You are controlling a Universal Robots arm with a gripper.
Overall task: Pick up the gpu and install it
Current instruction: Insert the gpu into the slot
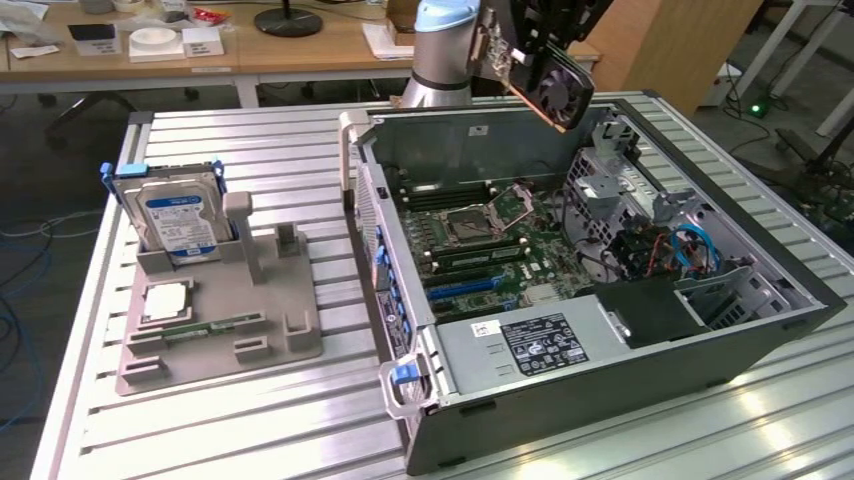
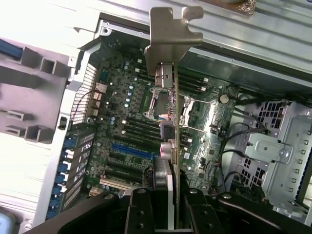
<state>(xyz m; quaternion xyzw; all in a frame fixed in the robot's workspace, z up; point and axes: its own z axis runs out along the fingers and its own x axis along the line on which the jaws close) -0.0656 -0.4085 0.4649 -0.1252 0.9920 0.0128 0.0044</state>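
The gpu (image 1: 545,72), a dark card with a round fan and copper-coloured edge, hangs tilted above the far rim of the open computer case (image 1: 587,400). My gripper (image 1: 531,25) is shut on its upper end. In the wrist view the gpu (image 2: 171,146) appears edge-on, and its silvery end bracket (image 2: 171,34) points away from the camera. The gripper (image 2: 168,219) clamps the card between two black fingers (image 2: 141,214). Below the card lies the motherboard (image 2: 126,122) with its blue slot (image 2: 131,152) and the processor socket (image 2: 158,105).
A grey parts holder (image 1: 220,350) stands on the exterior view's left of the ribbed metal table (image 1: 240,430). It carries an upright hard drive (image 1: 180,215), a processor chip (image 1: 167,300) and a green memory stick (image 1: 214,325). Inside the case are a power supply (image 1: 534,345) and drive cage (image 1: 621,185).
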